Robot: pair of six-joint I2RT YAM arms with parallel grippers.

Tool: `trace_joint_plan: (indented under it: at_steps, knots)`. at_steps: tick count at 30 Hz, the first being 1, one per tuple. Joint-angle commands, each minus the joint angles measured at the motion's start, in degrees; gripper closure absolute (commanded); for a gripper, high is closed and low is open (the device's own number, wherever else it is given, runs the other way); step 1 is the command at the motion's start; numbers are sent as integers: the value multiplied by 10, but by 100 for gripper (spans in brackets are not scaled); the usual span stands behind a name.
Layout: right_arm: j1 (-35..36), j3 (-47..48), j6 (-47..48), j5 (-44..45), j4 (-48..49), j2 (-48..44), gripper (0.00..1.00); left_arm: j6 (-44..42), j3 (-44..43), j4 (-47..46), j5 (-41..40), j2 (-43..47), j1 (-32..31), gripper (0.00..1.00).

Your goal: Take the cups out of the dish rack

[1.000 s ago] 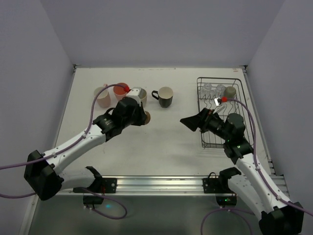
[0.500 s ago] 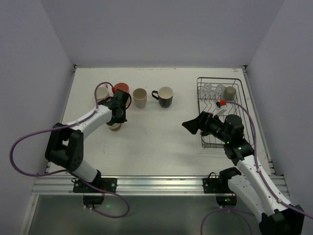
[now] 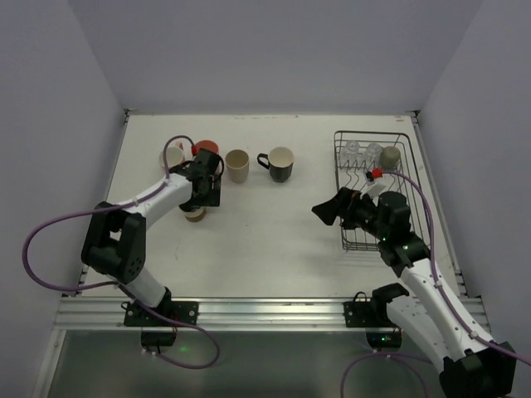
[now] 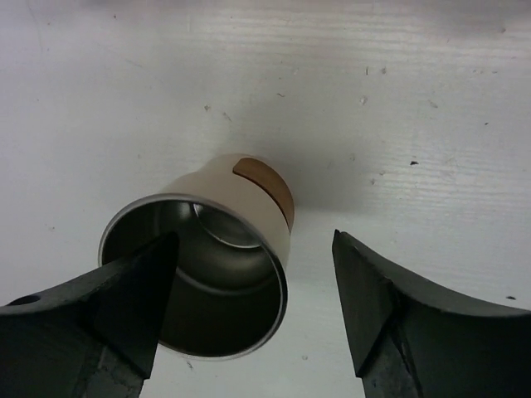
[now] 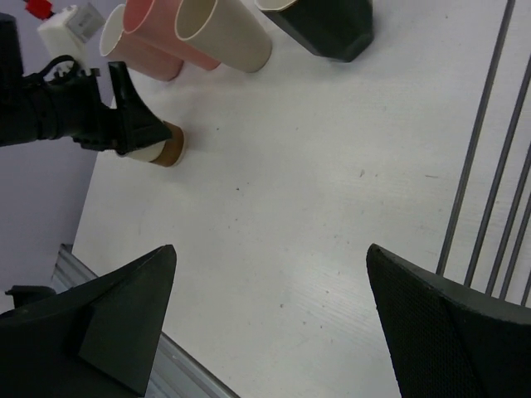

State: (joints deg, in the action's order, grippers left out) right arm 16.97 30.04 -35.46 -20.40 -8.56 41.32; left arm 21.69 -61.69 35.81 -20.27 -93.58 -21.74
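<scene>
Table seen from above, my two arms reaching up from the lower edge. My right pincer, right of centre, is spread wide and holds nothing; it hangs just left of the dish rack. My left pincer, left of centre, stands over a small cup. In the left wrist view its fingers are spread, the left one over or in the mouth of this upright cup; the right one is clear of it, and contact on the left I cannot tell. Further up, four cups stand in a row on the table: pink mug, salmon tumbler, beige cup, black mug. At the rack's upper end sit two glasses and a grey mug.
</scene>
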Motion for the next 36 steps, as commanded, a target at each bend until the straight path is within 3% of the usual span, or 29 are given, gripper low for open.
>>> trace_joint_plan:
  at_steps: [1, 5, 8, 12, 18, 23, 30, 36]
  knots:
    - [1, 48, 19, 58, -18, 10, 1, -4, -31, -6, 0, 70, 5, 20]
    - [-1, 75, 20, 137, -41, 31, 3, -13, -34, -28, 60, 160, 4, 9]
    - [-1, 104, 25, 203, -56, 64, 12, -23, -19, -67, 114, 232, 3, 7]
    - [-22, 173, 43, 306, -72, 147, 29, -32, 51, -155, 246, 340, -1, 5]
    - [-98, 297, 55, 331, -86, 281, 43, -59, 131, -183, 341, 418, -4, 4]
    - [-111, 430, 74, 341, -127, 450, 46, -64, 166, -204, 361, 466, -22, 4]
    - [-112, 561, 100, 381, -162, 616, 46, -85, 152, -177, 302, 465, -80, 4]
    - [-112, 640, 104, 364, -192, 692, 34, -87, 150, -174, 291, 458, -88, 4]
